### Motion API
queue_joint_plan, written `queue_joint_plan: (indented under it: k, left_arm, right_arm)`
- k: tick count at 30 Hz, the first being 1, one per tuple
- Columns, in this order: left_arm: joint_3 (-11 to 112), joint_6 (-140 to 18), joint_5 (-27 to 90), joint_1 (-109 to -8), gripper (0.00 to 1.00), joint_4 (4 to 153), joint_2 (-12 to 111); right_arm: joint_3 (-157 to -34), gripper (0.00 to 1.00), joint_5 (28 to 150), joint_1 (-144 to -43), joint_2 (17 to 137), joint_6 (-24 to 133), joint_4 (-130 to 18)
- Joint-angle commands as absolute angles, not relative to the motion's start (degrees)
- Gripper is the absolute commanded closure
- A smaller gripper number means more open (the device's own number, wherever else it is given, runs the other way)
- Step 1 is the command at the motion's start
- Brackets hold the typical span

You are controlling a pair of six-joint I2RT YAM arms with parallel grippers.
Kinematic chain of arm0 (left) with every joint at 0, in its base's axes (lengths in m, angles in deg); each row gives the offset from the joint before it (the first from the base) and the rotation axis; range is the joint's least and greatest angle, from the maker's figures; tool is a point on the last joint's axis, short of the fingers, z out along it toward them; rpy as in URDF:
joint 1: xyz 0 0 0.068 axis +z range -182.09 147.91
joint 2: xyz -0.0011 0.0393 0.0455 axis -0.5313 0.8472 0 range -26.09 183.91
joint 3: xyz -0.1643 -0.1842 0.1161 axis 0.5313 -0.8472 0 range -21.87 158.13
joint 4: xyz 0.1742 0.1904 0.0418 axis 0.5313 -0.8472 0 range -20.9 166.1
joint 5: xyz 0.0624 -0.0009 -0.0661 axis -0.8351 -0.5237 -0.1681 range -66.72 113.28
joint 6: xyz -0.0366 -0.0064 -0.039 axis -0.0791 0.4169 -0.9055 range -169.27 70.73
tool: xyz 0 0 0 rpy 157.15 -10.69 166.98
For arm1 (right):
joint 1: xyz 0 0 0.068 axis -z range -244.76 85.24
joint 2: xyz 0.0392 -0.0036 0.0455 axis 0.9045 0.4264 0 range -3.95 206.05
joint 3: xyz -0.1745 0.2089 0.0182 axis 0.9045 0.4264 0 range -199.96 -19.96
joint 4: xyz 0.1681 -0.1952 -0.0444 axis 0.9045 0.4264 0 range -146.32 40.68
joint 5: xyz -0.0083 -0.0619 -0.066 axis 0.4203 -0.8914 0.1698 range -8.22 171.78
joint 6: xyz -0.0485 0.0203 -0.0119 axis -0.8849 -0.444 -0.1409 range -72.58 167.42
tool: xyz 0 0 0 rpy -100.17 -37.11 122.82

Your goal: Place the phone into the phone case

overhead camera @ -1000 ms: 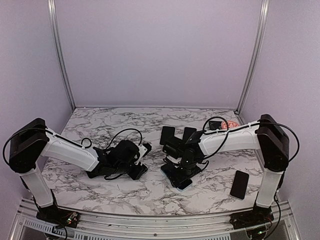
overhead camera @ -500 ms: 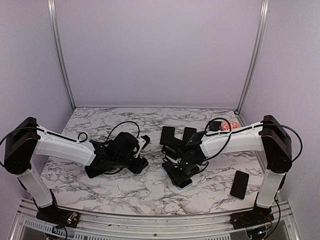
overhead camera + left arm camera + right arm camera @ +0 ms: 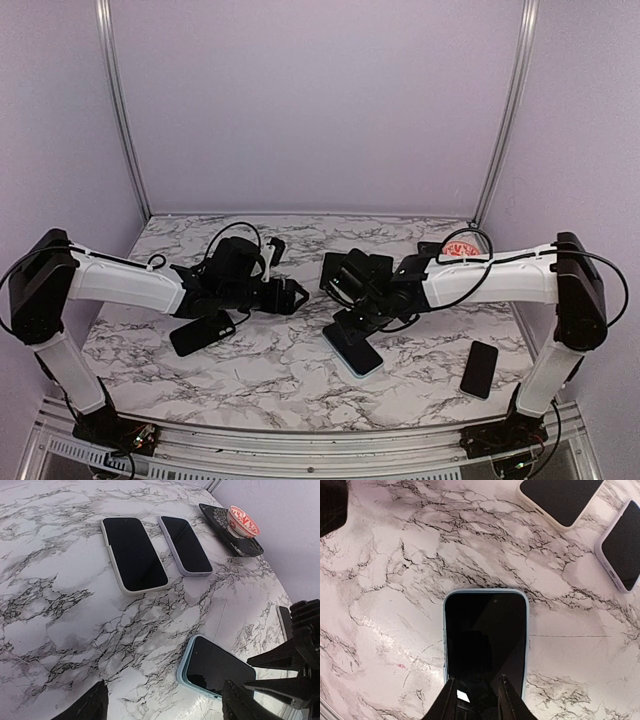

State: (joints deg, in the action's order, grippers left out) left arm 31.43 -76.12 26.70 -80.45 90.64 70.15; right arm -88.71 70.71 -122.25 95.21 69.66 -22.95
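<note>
Lying flat on the table (image 3: 380, 580), the phone (image 3: 486, 640) looks fully seated in its pale blue case (image 3: 444, 630), so little seems left, with the right gripper (image 3: 478, 687) narrowly apart over its near end and the left gripper (image 3: 162, 700) wide apart, both empty.

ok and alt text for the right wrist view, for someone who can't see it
A phone in a light blue case lies screen up mid-frame on the marbled table, its near end meeting the right gripper, whose fingertips stand slightly apart at the bottom edge. A white-cased phone and a lilac-cased phone are cut off at the top right.
</note>
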Motion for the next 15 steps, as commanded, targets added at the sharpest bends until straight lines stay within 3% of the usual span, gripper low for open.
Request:
queue_joint_plan:
  k: [1,5,7,15]
  left_arm:
    - [33.0,-80.2,30.4,-80.3,0.28,93.3,74.8]
    - [36.0,-77.7,33.3,-81.4,0.47,93.0,79.4]
    - [38.8,-74.6,33.5,-82.8,0.56,91.9,81.5]
    - [50.9,-63.3,27.2,-86.5,0.77,76.5,88.4]
  right_arm:
    - [-90.4,0.71,71.0,-119.6,95.0,69.2,-20.4]
    - [-88.3,0.64,78.2,-113.5,94.4,66.6,-24.7]
    - [-88.1,0.67,83.2,-111.2,95.4,65.1,-27.1]
    - [-87.6,0.82,94.7,-109.8,98.3,63.5,-32.8]
